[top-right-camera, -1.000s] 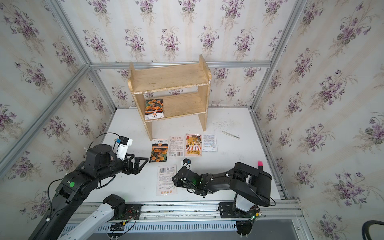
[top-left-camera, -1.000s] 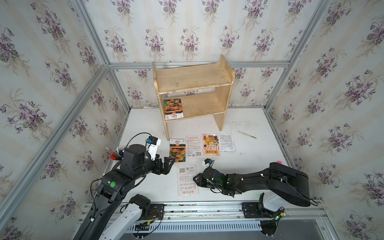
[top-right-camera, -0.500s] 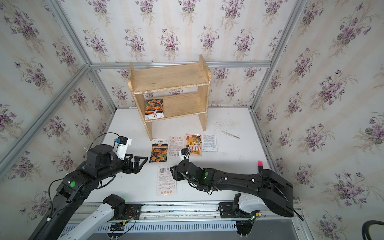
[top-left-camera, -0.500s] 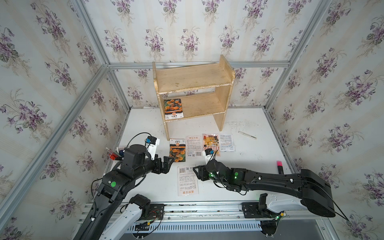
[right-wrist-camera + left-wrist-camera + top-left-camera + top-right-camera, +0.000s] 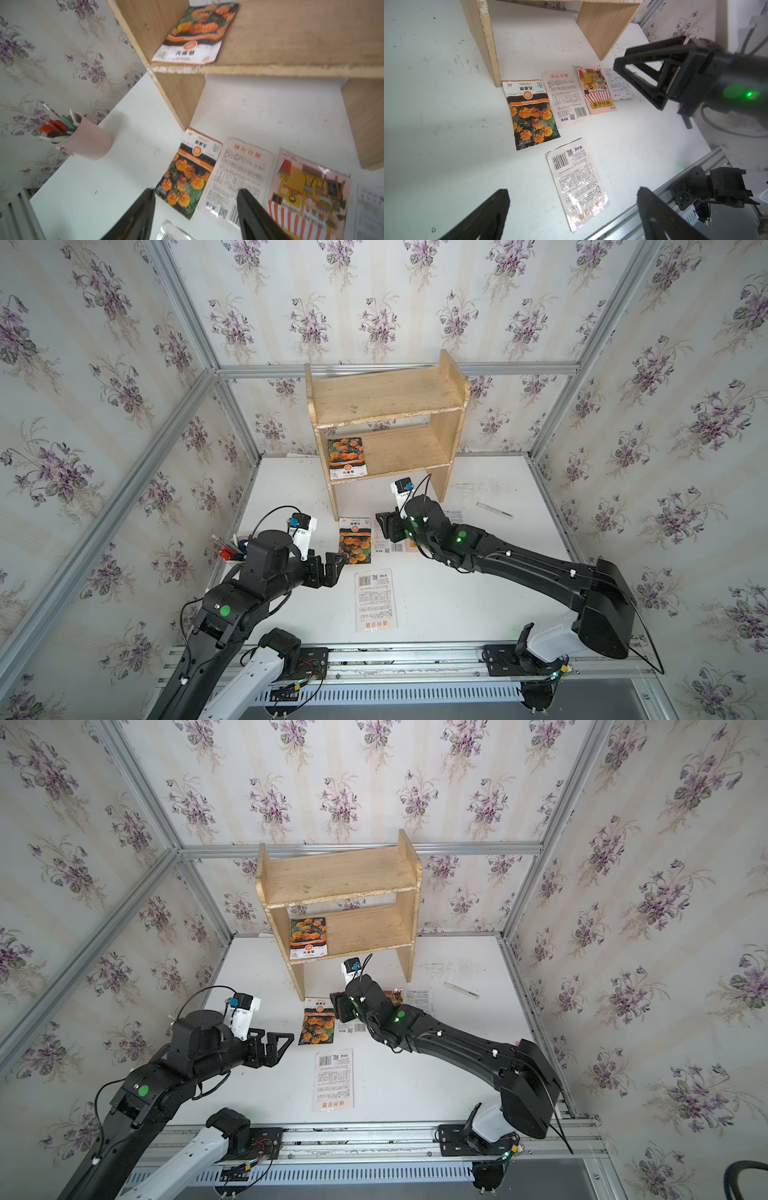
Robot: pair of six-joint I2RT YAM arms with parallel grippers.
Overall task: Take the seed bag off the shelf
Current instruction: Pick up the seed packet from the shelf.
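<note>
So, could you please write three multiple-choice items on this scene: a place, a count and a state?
1. Where on the pale two-tier wooden shelf does the orange-flowered marigold seed bag lie? A lower board; B top board; C its side panel.
2. How many flat seed packets lie on the white table? A three; B five; C seven.
3. The black right gripper is: A shut on a packet; B out of view; C open, empty.
Key: 1A, it rests on the lower board; 2B, four in a row plus one nearer the robot; 3C, jaws apart, nothing between.
</note>
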